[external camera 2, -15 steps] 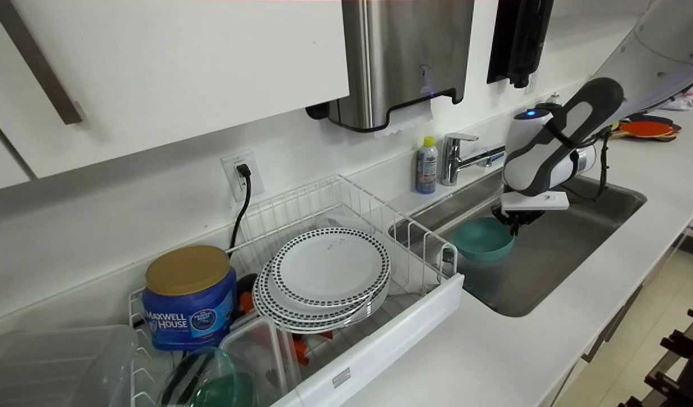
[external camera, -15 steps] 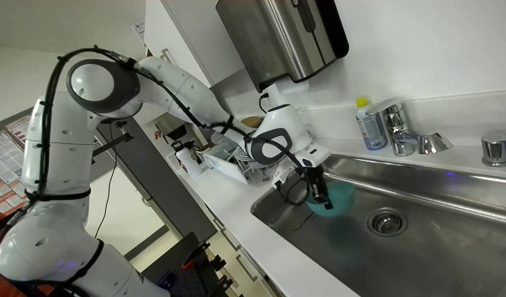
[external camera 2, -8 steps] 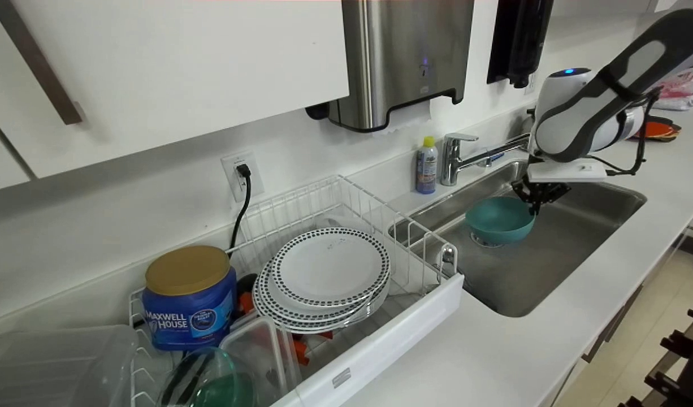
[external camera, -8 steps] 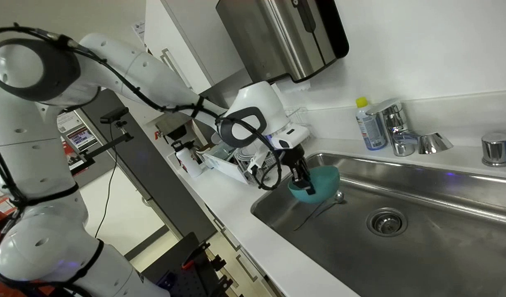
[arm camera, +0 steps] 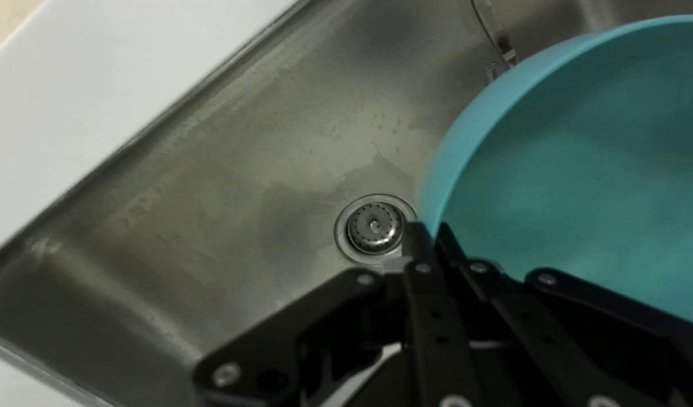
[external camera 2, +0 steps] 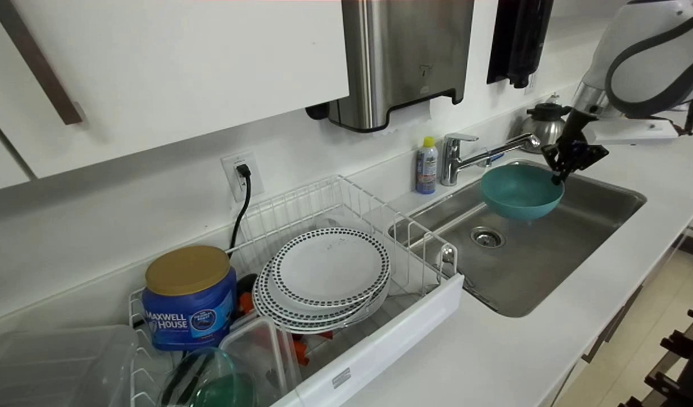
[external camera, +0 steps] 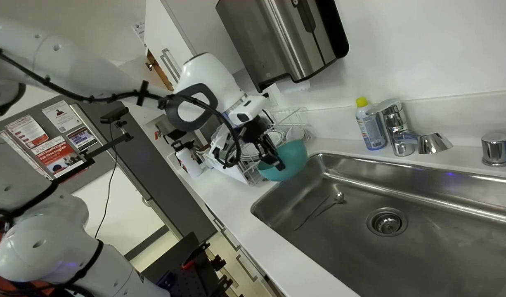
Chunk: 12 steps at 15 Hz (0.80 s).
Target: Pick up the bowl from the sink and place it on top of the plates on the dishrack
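Observation:
The teal bowl (external camera: 293, 160) hangs in the air, its rim gripped at one side; it also shows in an exterior view (external camera 2: 519, 195), well above the sink (external camera 2: 510, 288). My gripper (external camera: 277, 165) is shut on the bowl's rim, one finger inside and one outside. The wrist view shows the fingertips (arm camera: 431, 227) pinching the wall of the bowl (arm camera: 584, 169), with the sink (arm camera: 211, 226) and drain below. The stacked white plates (external camera 2: 329, 268) with dark-patterned rims lie in the white wire dishrack (external camera 2: 386, 333) beside the sink. The arm partly hides the dishrack (external camera: 292, 117).
A faucet (external camera 2: 453, 158) and spray bottle (external camera 2: 426, 167) stand behind the sink. A blue coffee can (external camera 2: 189, 308) and clear containers (external camera 2: 64, 367) are by the plates. A cabinet (external camera 2: 171, 73) and towel dispenser (external camera 2: 408, 62) hang above. Utensils (external camera: 325, 206) lie in the sink.
The gripper has lifted the bowl from low in the sink to well above it. The utensils and drain beneath have come into view. The plates and dishrack have not moved.

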Available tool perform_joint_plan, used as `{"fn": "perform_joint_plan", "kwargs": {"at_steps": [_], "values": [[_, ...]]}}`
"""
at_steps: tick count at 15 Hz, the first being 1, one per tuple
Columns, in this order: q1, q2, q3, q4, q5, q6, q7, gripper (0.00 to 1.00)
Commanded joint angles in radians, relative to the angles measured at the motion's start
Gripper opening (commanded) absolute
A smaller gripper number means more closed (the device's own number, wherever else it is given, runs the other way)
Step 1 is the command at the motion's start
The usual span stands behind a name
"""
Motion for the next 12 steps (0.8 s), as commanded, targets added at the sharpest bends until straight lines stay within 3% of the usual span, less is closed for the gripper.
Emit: {"fn": "perform_joint_plan", "kwargs": {"at_steps": [1,5,8,12], "values": [[-0.035,-0.226,0.067,-0.111,0.057,-0.039,-0.130,0.01],[0.014,-0.362,0.120,-0.130,0.161,-0.106,-0.270,0.01],[0.046,-0.401,0.188,-0.125,0.185,-0.128,-0.275,0.01],[0.113,-0.412,0.275,-0.142,0.211,-0.021,-0.263,0.01]]}}
